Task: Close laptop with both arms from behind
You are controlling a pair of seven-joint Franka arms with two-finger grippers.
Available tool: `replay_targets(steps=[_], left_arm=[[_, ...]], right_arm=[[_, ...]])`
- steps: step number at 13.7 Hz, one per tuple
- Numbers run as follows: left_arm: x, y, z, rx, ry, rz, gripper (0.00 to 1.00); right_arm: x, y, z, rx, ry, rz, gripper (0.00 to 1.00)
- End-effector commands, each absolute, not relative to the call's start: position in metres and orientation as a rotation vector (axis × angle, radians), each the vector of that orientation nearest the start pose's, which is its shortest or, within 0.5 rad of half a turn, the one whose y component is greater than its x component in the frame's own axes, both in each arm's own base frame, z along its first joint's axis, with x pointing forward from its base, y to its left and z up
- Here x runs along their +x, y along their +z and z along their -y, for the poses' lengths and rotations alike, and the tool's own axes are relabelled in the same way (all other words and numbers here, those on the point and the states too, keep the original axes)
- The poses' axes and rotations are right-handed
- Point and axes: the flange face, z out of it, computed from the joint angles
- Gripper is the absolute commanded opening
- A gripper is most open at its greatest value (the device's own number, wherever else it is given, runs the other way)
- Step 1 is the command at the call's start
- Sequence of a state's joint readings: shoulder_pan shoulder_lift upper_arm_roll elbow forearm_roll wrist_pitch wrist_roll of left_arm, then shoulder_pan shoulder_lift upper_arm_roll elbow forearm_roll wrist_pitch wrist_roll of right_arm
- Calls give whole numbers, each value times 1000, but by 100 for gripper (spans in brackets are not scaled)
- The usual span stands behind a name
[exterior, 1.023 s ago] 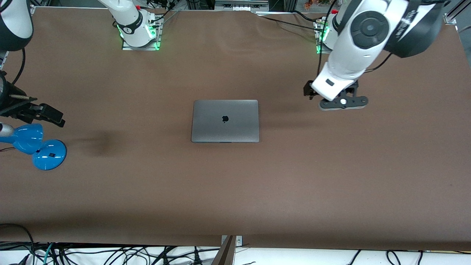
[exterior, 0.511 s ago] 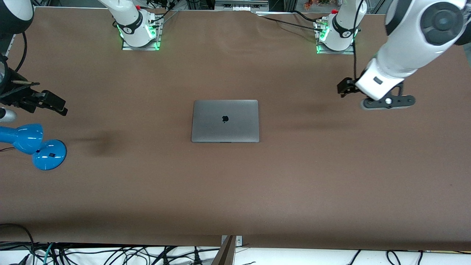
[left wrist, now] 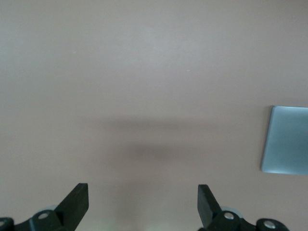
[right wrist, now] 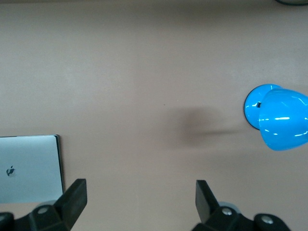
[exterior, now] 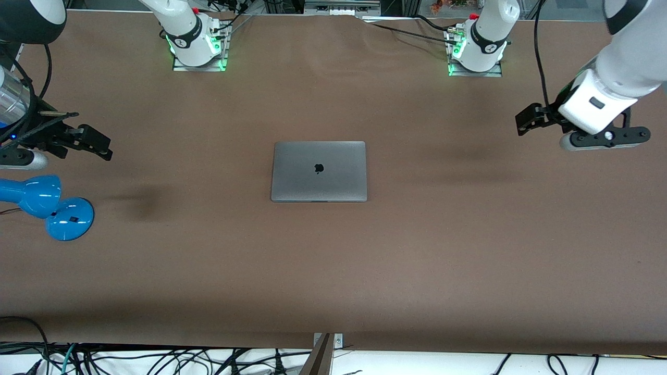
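Front view: the laptop [exterior: 319,171] sits shut, mid-table, lamp [exterior: 47,203] toward the right arm's end. Left wrist view: left gripper [left wrist: 143,207] fingers spread over bare table [left wrist: 144,72]. Right wrist view: right gripper [right wrist: 141,204] likewise spread wide.

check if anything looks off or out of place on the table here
Nothing stands out. The laptop lies shut, flat and square on the table; the blue lamp sits at the right arm's end. Both hands, left and right, hover open over bare table.
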State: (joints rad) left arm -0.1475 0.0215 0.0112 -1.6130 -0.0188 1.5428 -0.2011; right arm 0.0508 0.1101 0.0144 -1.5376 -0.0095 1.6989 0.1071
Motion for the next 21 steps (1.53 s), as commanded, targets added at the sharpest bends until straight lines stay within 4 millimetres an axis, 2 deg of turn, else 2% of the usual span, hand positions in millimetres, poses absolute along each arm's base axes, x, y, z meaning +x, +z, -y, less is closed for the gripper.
replay_targets(steps=[1, 5, 6, 8, 14, 17, 21], left_arm=[[539, 611, 61, -3187, 114, 9, 100], [537, 600, 41, -3169, 132, -31, 100], [536, 593, 41, -3161, 151, -33, 100], [533, 592, 42, -3142, 138, -43, 100], [530, 596, 36, -3144, 129, -34, 100], [531, 599, 36, -3133, 115, -18, 100], [531, 596, 35, -3130, 134, -13, 100]], right_arm=[[583, 594, -34, -3157, -42, -82, 100], [571, 606, -32, -3157, -39, -97, 100], [569, 602, -31, -3156, -25, -143, 100], [568, 601, -29, -3152, -22, -192, 100], [568, 599, -29, -3155, -11, -180, 100], [567, 591, -29, -3158, 37, -178, 100], [567, 592, -29, -3158, 35, -175, 100]])
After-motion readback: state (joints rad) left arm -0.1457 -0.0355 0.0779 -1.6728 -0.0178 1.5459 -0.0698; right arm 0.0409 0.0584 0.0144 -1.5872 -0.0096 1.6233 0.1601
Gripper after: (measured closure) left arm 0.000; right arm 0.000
